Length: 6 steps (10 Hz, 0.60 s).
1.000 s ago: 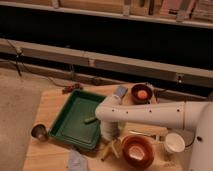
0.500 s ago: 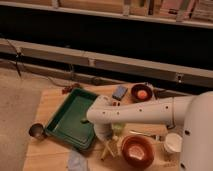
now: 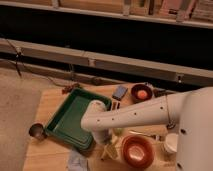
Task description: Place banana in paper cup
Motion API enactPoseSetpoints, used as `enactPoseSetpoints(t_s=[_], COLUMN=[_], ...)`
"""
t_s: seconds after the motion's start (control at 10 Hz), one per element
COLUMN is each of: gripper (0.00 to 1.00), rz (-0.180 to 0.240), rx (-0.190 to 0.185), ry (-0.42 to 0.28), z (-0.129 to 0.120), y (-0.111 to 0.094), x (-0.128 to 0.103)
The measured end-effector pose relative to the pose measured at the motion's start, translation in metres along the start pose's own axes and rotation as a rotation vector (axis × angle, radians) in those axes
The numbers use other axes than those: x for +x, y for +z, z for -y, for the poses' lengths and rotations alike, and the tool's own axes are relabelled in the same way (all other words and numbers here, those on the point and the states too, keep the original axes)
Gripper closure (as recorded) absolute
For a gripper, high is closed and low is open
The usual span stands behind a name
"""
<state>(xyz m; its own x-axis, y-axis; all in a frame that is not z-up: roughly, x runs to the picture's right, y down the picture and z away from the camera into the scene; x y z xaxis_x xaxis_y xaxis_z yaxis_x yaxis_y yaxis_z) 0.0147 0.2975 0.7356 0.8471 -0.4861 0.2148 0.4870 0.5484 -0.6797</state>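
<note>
Arm swung further left over green tray (image 3: pixel 67 117); gripper (image 3: pixel 106 142) open, low beside banana (image 3: pixel 110 150), left of red bowl (image 3: pixel 136 150). Paper cup (image 3: pixel 171 142) at right. Wooden table (image 3: pixel 50 102), dark shelving behind.

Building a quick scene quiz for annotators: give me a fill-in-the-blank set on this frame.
1. The tray on the table is ____ in color.
2. The gripper hangs over the banana, just left of the ____ bowl.
3. The paper cup stands at the table's ____ edge as seen here, partly behind the arm.
4. The banana is ____ the paper cup so far.

Missing words: green; red; right; outside
</note>
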Motion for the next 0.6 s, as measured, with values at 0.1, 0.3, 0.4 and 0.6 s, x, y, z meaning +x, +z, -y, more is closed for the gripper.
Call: enactPoseSetpoints(t_s=[0.1, 0.3, 0.4, 0.6], gripper=[0.2, 0.2, 0.2, 0.2], rz=[-0.026, -0.066, -0.083, -0.104], rx=[0.018, 0.032, 0.04, 0.053], ry=[0.02, 0.058, 0.071, 0.098], z=[-0.0024, -0.0068, -0.007, -0.0087], y=[-0.0034, -0.0026, -0.001, 0.0037], x=[0.0011, 0.0052, 0.0056, 0.0077])
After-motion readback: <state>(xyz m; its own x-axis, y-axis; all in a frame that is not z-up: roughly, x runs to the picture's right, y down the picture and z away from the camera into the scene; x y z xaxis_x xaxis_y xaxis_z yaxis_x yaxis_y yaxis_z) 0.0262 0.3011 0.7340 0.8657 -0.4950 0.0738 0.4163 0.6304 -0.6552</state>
